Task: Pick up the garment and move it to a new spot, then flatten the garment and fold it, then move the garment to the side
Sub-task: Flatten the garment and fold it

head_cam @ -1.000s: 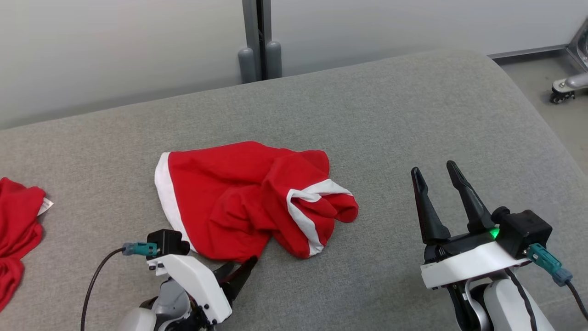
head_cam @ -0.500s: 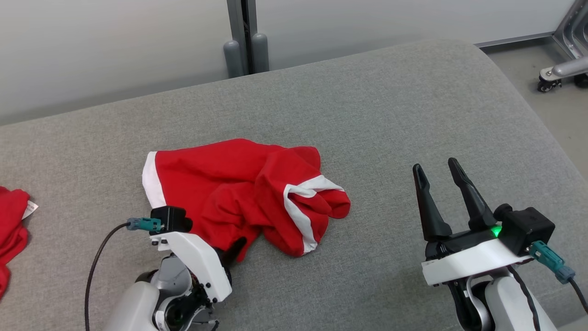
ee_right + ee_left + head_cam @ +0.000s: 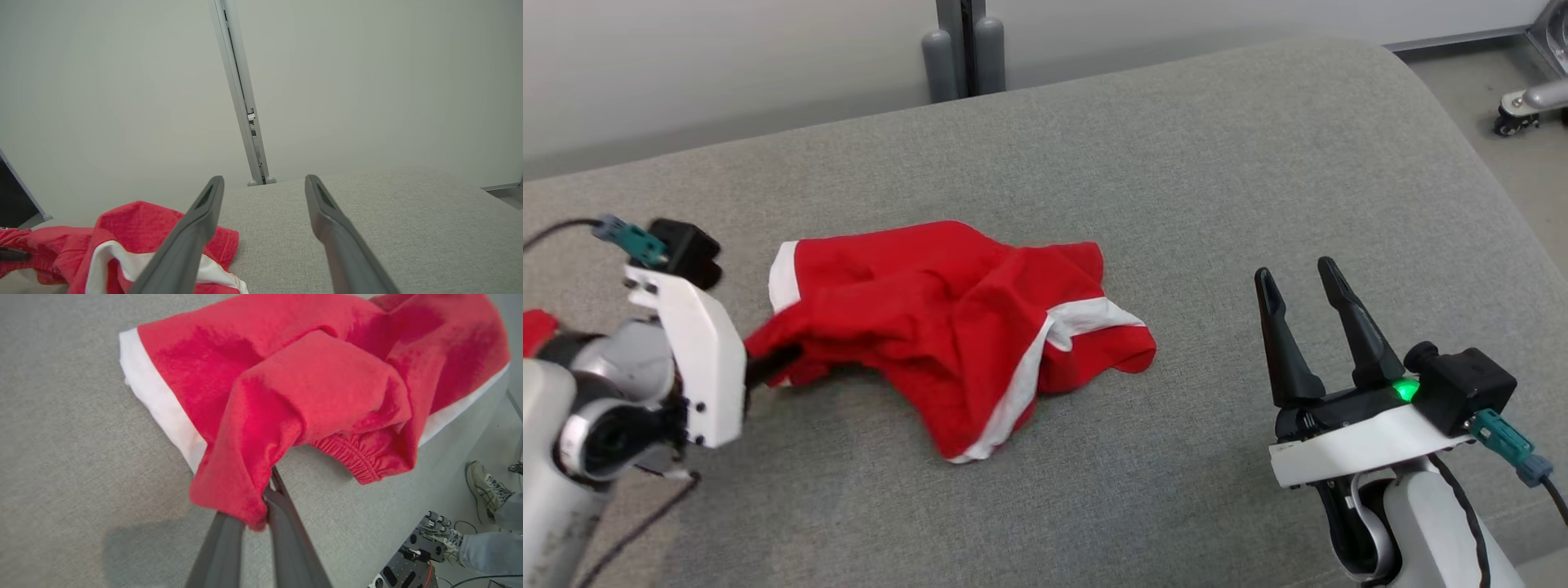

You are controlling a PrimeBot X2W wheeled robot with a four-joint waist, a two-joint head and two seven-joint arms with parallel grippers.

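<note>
Red garment (image 3: 947, 327), white trim, crumpled mid grey cushion (image 3: 1217, 180), near edge pinched tight in left gripper (image 3: 772, 362) and raised off surface. Empty right gripper (image 3: 1294, 273) spread wide, well apart to right. Best lifted clear before carrying sideways; slow pull, thin pinch likely to slip.

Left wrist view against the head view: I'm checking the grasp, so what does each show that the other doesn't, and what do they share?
Left wrist view adds: the left pincer shut on a fold of the red shorts, their gathered elastic waistband, and a person's shoe on the floor. Head view adds: the right pincer open and clear of the cloth, a second red cloth at the left edge, and a caster wheel. Shared: the shorts with their white trim, the grey cushion, and the left pincer at the fabric.
</note>
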